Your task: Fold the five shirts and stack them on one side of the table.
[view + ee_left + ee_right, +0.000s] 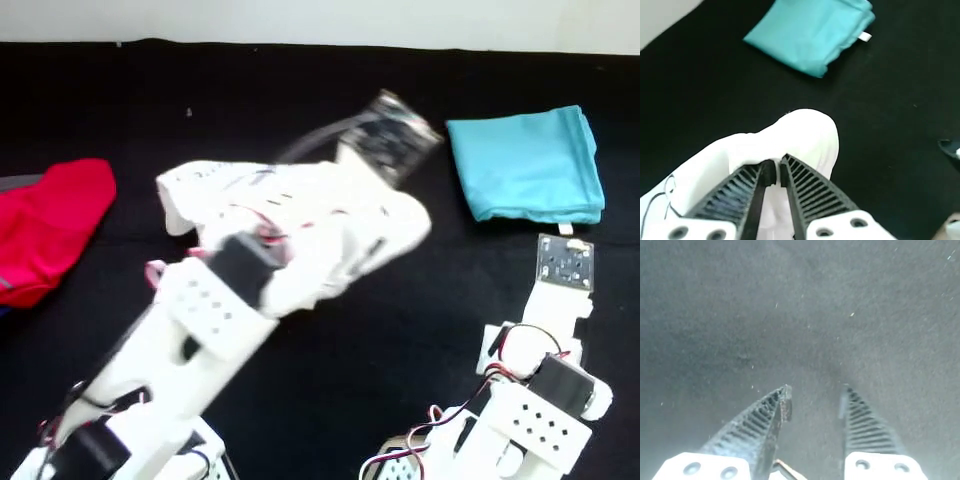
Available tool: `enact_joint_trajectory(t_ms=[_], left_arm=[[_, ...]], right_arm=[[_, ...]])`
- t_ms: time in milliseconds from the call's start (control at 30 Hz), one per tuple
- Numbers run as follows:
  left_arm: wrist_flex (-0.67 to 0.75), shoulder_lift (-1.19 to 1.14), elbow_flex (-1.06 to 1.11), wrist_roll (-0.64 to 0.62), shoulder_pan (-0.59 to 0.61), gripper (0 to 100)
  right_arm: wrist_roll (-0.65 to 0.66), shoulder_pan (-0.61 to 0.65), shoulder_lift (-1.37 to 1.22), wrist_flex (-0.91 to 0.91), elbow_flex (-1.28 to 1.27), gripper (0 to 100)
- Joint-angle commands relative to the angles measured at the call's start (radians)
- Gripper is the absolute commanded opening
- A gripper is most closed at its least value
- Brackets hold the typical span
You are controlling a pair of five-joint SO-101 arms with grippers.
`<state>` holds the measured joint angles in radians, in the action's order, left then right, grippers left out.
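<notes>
A white shirt (300, 215) hangs bunched in the middle of the black table, lifted by my left arm (200, 310). In the left wrist view my left gripper (778, 167) is shut on a fold of the white shirt (807, 135). A folded teal shirt (527, 165) lies flat at the back right, beyond the white one (812, 32). A red shirt (50, 225) lies crumpled at the left edge. My right gripper (815, 400) is open over bare black cloth, and the right arm (545, 400) sits at the front right.
The table is covered in black cloth (400, 330). A pale wall runs along the far edge (320, 20). Bare cloth lies between the white shirt and the right arm, and along the back left.
</notes>
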<state>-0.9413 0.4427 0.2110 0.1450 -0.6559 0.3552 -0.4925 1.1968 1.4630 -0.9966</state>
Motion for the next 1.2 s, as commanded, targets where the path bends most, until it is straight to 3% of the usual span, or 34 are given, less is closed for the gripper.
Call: enact_joint_trajectory(t_ms=[0,167,300,400,500,633,767,1167], left_arm=[[0.077,-0.054,-0.016,-0.002,-0.067,3],[0.078,-0.079,-0.039,-0.003,-0.070,16],[0.023,-0.054,-0.074,0.002,-0.005,16],[-0.084,-0.028,-0.099,0.002,0.093,16],[-0.181,-0.035,-0.062,0.003,0.245,16],[-0.178,-0.094,0.050,0.003,0.464,16],[-0.184,-0.148,0.077,0.003,0.593,16],[-0.180,-0.166,0.074,0.003,0.650,16]], right_arm=[[0.006,-0.012,0.013,0.013,0.008,20.0],[0.006,-0.004,0.008,-0.008,0.008,20.2],[0.009,-0.002,0.004,-0.087,-0.002,20.2],[0.008,0.015,-0.056,-0.145,0.007,20.3],[0.006,0.111,-0.186,-0.188,0.010,20.3],[-0.057,0.226,-0.392,-0.242,0.101,20.3],[-0.123,0.291,-0.599,-0.249,0.260,20.3],[-0.135,0.334,-1.112,-0.251,0.533,19.8]])
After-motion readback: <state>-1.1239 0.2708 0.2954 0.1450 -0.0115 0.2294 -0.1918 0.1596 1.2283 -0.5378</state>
